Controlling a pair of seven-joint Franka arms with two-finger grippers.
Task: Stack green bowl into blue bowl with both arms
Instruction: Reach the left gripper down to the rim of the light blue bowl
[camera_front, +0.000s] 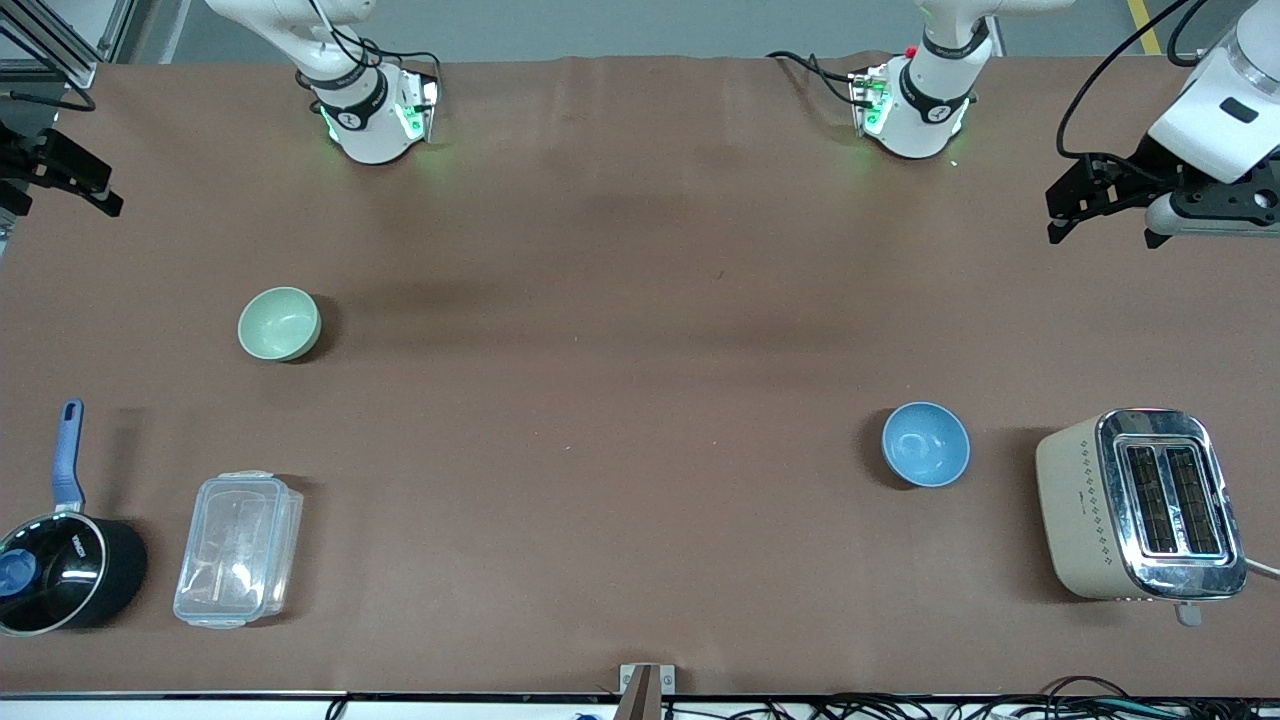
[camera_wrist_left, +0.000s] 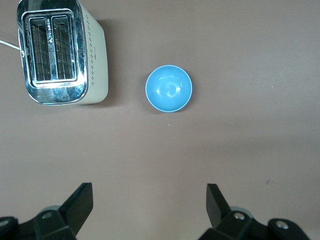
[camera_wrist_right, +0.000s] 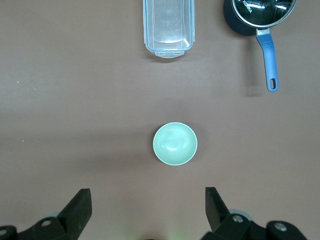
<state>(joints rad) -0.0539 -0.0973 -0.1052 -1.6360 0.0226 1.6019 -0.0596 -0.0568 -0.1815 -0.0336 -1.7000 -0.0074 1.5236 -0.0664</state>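
The pale green bowl (camera_front: 280, 323) stands upright and empty on the brown table toward the right arm's end; it also shows in the right wrist view (camera_wrist_right: 175, 143). The blue bowl (camera_front: 925, 443) stands upright and empty toward the left arm's end, nearer the front camera; it also shows in the left wrist view (camera_wrist_left: 169, 88). My right gripper (camera_front: 60, 190) (camera_wrist_right: 148, 200) is open and empty, high over the table's edge at its end. My left gripper (camera_front: 1104, 232) (camera_wrist_left: 150, 200) is open and empty, high over its end, above the table farther back than the toaster.
A beige and chrome toaster (camera_front: 1140, 505) stands beside the blue bowl at the left arm's end. A clear plastic lidded box (camera_front: 238, 550) and a black saucepan with a blue handle (camera_front: 60, 570) lie nearer the front camera than the green bowl.
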